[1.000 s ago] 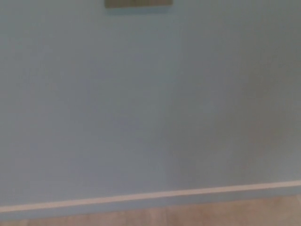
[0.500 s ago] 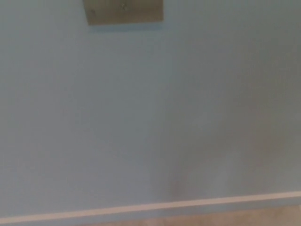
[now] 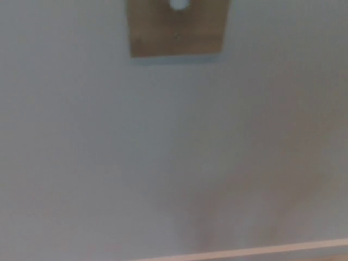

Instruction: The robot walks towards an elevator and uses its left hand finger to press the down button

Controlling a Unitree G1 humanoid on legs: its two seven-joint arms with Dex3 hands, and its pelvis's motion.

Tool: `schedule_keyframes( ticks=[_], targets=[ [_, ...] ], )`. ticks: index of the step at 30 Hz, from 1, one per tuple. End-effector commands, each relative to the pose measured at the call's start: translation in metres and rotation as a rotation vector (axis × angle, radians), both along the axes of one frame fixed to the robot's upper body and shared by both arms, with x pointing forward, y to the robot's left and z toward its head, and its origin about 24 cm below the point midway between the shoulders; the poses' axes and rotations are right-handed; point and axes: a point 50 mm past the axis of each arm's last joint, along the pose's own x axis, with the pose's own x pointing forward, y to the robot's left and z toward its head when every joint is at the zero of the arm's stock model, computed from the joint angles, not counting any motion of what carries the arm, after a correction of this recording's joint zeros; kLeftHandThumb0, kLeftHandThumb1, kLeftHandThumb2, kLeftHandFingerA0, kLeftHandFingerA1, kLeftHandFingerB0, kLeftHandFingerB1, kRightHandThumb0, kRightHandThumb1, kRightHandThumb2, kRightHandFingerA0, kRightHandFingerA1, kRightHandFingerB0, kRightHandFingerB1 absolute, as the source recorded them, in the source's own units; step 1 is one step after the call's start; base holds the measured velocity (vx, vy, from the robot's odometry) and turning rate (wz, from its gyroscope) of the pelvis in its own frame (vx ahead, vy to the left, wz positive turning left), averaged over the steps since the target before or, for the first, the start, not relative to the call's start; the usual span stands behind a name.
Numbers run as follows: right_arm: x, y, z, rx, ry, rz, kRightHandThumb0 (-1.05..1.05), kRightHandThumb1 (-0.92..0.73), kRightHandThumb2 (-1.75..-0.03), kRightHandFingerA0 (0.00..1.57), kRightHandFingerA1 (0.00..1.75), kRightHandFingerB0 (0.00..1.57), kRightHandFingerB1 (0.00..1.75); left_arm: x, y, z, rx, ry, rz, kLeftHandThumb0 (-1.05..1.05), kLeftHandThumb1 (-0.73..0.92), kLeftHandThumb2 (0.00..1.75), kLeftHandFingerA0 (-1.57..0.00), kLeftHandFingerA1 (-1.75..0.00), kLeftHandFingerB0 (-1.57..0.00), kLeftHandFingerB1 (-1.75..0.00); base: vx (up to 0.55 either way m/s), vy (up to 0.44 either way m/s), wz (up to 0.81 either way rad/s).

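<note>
Fingers are a no-show here: neither the left hand nor the right hand is anywhere in the shot, so I can't tell if they're spread, curled or holding anything. What you do get is the button plate, a brownish rectangle fixed flat on the wall, right at the top of the view near the middle and cut off by the top edge. One pale round button pokes in at the plate's upper part, half out of frame, and it's too blurry to say whether that's the down one. The placement makes sense, since call buttons get mounted at arm height and the head camera looks downward, so most of the picture is bare wall running down to a light strip along its foot. My read is the robot is close to the wall but the press hasn't started. The left hand would need to rise from the picture's left with one finger out, and with the button barely in view, aiming looks tricky.
</note>
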Motion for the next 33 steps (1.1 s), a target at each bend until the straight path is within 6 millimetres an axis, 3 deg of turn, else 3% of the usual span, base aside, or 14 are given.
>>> schedule_keyframes(
  ticks=[1,5,9,10,15,19,20,22,23,24,27,32,33],
  targets=[
    [0.003,-0.005,0.002,-0.026,-0.014,0.012,-0.51,-0.43,-0.81,0.68,0.68,0.49,0.52,-0.001,0.001,0.002,0.000,-0.011,-0.009,-0.45,0.73,0.62,-0.56,-0.66,-0.52,-0.45,0.10,-0.174,0.18],
    [0.002,-0.004,0.003,-0.019,-0.017,0.016,-0.50,-0.44,-0.81,0.68,0.68,0.49,0.52,-0.001,0.001,0.002,-0.001,-0.008,-0.020,-0.43,0.73,0.61,-0.58,-0.71,-0.53,-0.45,0.09,-0.187,0.06],
    [0.000,-0.004,0.003,-0.017,-0.013,0.008,-0.51,-0.43,-0.80,0.68,0.67,0.49,0.52,-0.003,0.002,0.002,0.003,0.004,-0.016,-0.45,0.74,0.62,-0.56,-0.65,-0.51,-0.43,0.02,-0.057,0.00],
    [0.000,-0.004,0.002,-0.016,-0.011,0.003,-0.47,-0.54,-0.57,0.72,0.58,0.55,0.38,-0.003,0.002,0.002,0.001,0.002,-0.009,-0.44,0.73,0.61,-0.54,-0.64,-0.51,-0.43,0.00,0.000,0.00],
    [-0.003,-0.003,0.003,-0.012,-0.005,-0.007,-0.48,-0.54,-0.57,0.72,0.62,0.56,0.38,-0.002,0.003,0.002,0.007,0.001,-0.029,-0.45,0.73,0.62,-0.57,-0.67,-0.52,-0.44,0.09,0.100,-0.07],
    [-0.005,-0.004,0.003,-0.013,-0.004,-0.008,-0.49,-0.53,-0.57,0.72,0.59,0.56,0.38,-0.001,0.002,0.002,-0.002,-0.001,-0.022,-0.45,0.74,0.62,-0.55,-0.65,-0.52,-0.44,0.15,0.222,0.03],
    [-0.005,-0.004,0.003,-0.014,0.006,-0.015,-0.52,-0.43,-0.81,0.68,0.66,0.49,0.52,-0.001,0.002,0.002,-0.005,0.002,-0.015,-0.45,0.73,0.62,-0.54,-0.63,-0.51,-0.43,0.05,0.160,0.04],
    [-0.007,-0.004,0.002,-0.016,0.018,-0.018,-0.52,-0.45,-0.82,0.68,0.65,0.46,0.51,-0.002,0.003,0.001,0.001,0.016,-0.039,-0.46,0.75,0.62,-0.55,-0.63,-0.50,-0.42,0.02,0.094,0.07],
    [-0.007,-0.004,0.002,-0.016,0.021,-0.018,-0.52,-0.45,-0.82,0.68,0.65,0.46,0.51,-0.001,0.003,0.001,0.004,0.022,-0.051,-0.46,0.75,0.62,-0.55,-0.63,-0.50,-0.42,-0.05,0.062,0.08],
    [-0.007,-0.004,0.003,-0.012,0.011,-0.022,-0.48,-0.54,-0.57,0.72,0.56,0.54,0.38,-0.002,0.003,0.001,0.002,0.019,-0.045,-0.46,0.74,0.62,-0.56,-0.63,-0.51,-0.43,-0.01,0.026,0.07],
    [-0.006,-0.004,0.003,-0.019,0.021,0.003,-0.49,-0.55,-0.57,0.72,0.55,0.56,0.37,-0.001,0.003,0.001,0.001,0.016,-0.029,-0.46,0.74,0.62,-0.57,-0.69,-0.52,-0.44,0.00,0.002,0.02],
    [-0.006,-0.004,0.003,-0.008,0.011,-0.014,-0.48,-0.54,-0.57,0.71,0.57,0.55,0.38,0.000,0.004,0.000,-0.002,0.014,-0.016,-0.45,0.73,0.62,-0.55,-0.62,-0.51,-0.43,0.09,-0.141,0.00],
    [-0.006,-0.003,0.003,-0.008,0.007,-0.009,-0.55,-0.45,-0.81,0.67,0.65,0.49,0.52,0.001,0.004,0.000,0.001,0.018,-0.007,-0.45,0.73,0.62,-0.56,-0.66,-0.51,-0.43,0.13,-0.276,0.13]
  ],
)
